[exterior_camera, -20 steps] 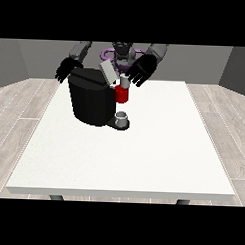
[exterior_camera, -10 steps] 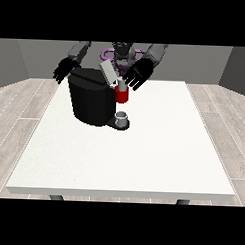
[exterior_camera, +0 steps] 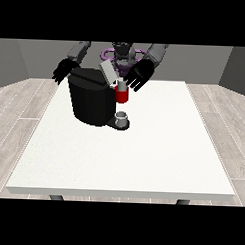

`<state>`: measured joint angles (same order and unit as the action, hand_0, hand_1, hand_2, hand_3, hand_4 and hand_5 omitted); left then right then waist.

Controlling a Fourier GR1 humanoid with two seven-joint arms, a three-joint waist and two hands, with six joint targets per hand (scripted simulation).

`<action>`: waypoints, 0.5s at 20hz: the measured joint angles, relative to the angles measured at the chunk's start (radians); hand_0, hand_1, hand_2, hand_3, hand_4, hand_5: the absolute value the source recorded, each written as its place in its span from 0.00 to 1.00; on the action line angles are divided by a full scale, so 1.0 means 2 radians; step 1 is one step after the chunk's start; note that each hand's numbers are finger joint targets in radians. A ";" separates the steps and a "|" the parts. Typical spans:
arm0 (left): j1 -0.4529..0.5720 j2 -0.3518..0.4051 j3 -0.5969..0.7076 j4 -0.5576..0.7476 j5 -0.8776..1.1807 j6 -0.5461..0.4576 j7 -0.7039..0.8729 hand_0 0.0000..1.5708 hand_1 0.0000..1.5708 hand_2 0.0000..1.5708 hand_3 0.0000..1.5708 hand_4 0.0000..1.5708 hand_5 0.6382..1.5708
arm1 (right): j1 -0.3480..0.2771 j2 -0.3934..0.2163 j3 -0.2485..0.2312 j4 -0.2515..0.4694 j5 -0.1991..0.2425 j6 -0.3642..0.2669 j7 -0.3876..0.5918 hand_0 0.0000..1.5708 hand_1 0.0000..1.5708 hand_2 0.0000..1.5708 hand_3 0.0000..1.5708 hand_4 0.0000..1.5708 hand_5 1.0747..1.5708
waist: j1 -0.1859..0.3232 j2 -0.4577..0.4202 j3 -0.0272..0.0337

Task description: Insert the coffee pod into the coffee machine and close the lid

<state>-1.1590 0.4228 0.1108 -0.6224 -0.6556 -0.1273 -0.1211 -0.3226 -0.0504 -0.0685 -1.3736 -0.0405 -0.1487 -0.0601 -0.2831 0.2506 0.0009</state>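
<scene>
While lid [exterior_camera: 108,73] tilted up: hand at the view's right [exterior_camera: 138,76], fingers spread, beside coffee machine [exterior_camera: 93,97].

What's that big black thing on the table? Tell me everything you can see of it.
The coffee machine is a bulky, matte black, rounded block standing upright on the white table, towards the far left of the view. Its grey lid is tilted open on top. A red part shows at its front, above a small grey cup on the base. The hand at the view's right hovers close by the lid.
</scene>
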 measured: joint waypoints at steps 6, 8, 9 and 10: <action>-0.005 0.008 0.009 0.009 0.002 -0.007 -0.002 0.78 0.78 0.80 0.73 0.30 1.00 | 0.003 0.005 0.010 -0.011 0.004 -0.001 -0.002 0.00 0.00 0.00 0.00 0.28 1.00 | -0.008 0.008 0.0002; -0.007 0.010 0.010 0.012 0.003 -0.011 -0.003 0.77 0.77 0.79 0.72 0.29 1.00 | 0.002 0.006 0.010 -0.014 0.004 -0.003 0.002 0.00 0.00 0.00 0.00 0.28 1.00 | -0.009 0.010 0.0000; -0.009 0.012 0.010 0.012 0.003 -0.014 -0.005 0.77 0.77 0.78 0.69 0.29 1.00 | -0.002 0.005 0.008 -0.014 0.005 -0.006 0.004 0.00 0.00 0.00 0.00 0.28 1.00 | -0.007 0.012 -0.0001; -0.012 0.010 0.010 0.015 0.002 -0.017 -0.001 0.74 0.74 0.76 0.67 0.29 1.00 | -0.003 0.007 0.011 -0.015 0.007 -0.009 0.010 0.00 0.00 0.00 0.00 0.26 1.00 | -0.009 0.010 -0.0003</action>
<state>-1.1826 0.4429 0.1310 -0.5920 -0.6511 -0.1607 -0.1227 -0.3282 -0.0360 -0.0456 -1.4039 -0.0255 -0.1664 -0.0395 -0.3014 0.2704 0.0003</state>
